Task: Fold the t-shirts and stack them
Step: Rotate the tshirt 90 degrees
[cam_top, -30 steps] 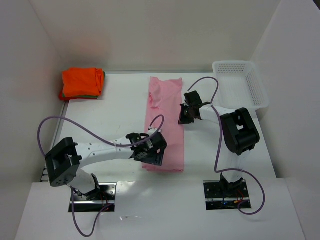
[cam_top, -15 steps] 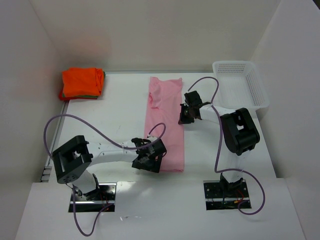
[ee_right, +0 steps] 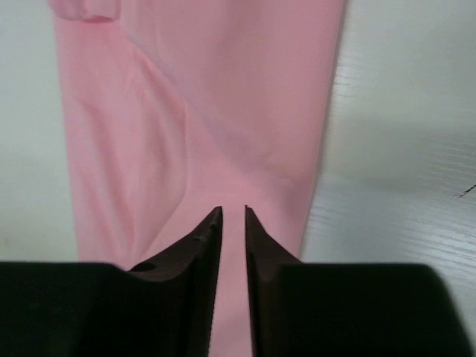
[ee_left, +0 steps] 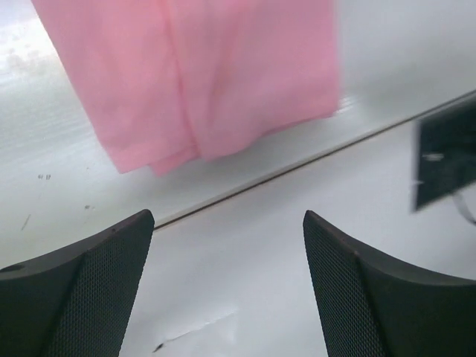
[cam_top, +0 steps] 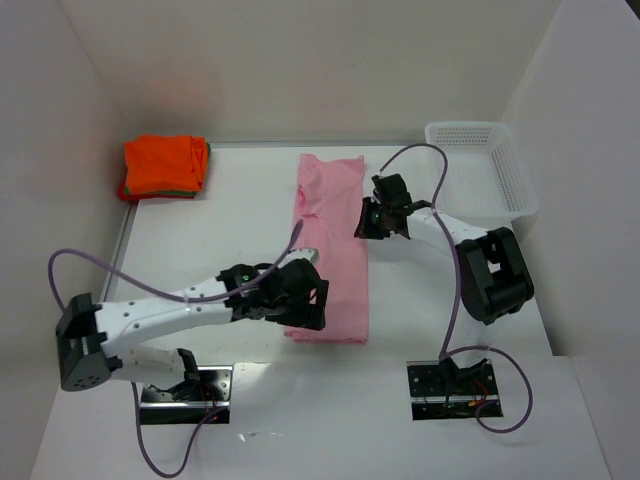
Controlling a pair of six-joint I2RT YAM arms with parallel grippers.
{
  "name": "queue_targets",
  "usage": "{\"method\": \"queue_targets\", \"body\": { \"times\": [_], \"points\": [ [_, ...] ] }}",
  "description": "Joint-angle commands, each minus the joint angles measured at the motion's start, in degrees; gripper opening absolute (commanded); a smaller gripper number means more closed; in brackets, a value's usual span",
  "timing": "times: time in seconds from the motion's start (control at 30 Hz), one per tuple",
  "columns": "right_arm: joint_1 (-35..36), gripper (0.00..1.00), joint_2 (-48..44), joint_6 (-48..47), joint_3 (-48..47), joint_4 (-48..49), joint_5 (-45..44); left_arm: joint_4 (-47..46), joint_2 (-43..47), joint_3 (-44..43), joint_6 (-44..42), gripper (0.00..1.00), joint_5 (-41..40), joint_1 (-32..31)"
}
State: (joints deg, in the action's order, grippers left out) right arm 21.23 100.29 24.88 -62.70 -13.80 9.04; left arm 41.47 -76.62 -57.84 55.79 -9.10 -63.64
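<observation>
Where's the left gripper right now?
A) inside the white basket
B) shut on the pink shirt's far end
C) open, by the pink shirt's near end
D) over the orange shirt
C: in the left wrist view the left gripper has its fingers spread wide with nothing between them, and the near end of the pink shirt lies just ahead.

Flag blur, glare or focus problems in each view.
Top external: sharp and evenly lit, with soft shadows on the table and a faint orange cast on the wall above the orange shirt. Left wrist: the pink shirt is smeared, likely motion blur; the left gripper's fingers are crisp. Right wrist: the cloth is soft and out of focus; the right gripper's fingers are near-black silhouettes; no glare.
</observation>
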Motion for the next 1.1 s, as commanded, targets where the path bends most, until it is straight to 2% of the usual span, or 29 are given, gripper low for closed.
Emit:
{"method": "queue_targets", "body": {
  "times": [0.0, 0.07, 0.1, 0.13, 0.17, 0.23, 0.43, 0.47, 0.57, 0.7, 1.07],
  "points": [
    [0.56, 0.27, -5.89, 0.51, -2.34, -0.26, 2.73, 2.21, 7.00, -2.98, 1.16, 0.89, -3.81, -0.26],
    [0.56, 0.31, -7.99, 0.52, -2.34, 2.01, 4.57, -2.78, 10.69, -0.01, 1.16, 0.89, -5.39, -0.26],
    [0.56, 0.29, -8.53, 0.52, -2.34, 2.81, 5.54, -4.63, 11.57, 0.97, 0.21, 0.89, -6.01, -0.26],
    [0.56, 0.24, -8.53, 0.52, -2.34, 3.60, 7.55, -9.43, 12.28, 2.02, -0.41, 0.86, -6.01, -0.26],
    [0.56, 0.12, -8.53, 0.52, -2.34, 4.48, 8.70, -11.92, 13.07, 3.16, -1.03, 0.79, -6.01, -0.26],
    [0.56, 0.00, -9.06, 1.13, -2.34, 6.77, 10.47, -18.75, 13.07, 5.81, -2.34, 0.69, -4.35, -0.26],
    [1.79, 0.00, -3.01, 1.13, -5.41, 10.11, 14.78, -26.35, 5.19, 6.52, -5.07, 0.48, -1.71, -0.26],
    [2.49, 0.00, -1.95, 0.44, -6.90, 10.11, 14.78, -26.36, 4.03, 6.52, -5.86, 0.40, -0.92, -0.26],
    [3.72, 0.00, 2.44, -0.27, -9.97, 10.11, 16.00, -27.84, 0.78, 5.99, -6.48, 0.28, -0.39, -0.26],
    [3.73, 0.00, 8.33, -1.85, -13.14, 11.52, 19.69, -30.13, -0.64, 6.60, -6.48, 0.02, -1.08, -0.26],
    [3.73, 0.00, 19.06, -4.14, -14.99, 13.01, 27.42, -44.01, -12.85, 8.10, -7.28, 0.00, 8.74, -0.26]
  ]
}}
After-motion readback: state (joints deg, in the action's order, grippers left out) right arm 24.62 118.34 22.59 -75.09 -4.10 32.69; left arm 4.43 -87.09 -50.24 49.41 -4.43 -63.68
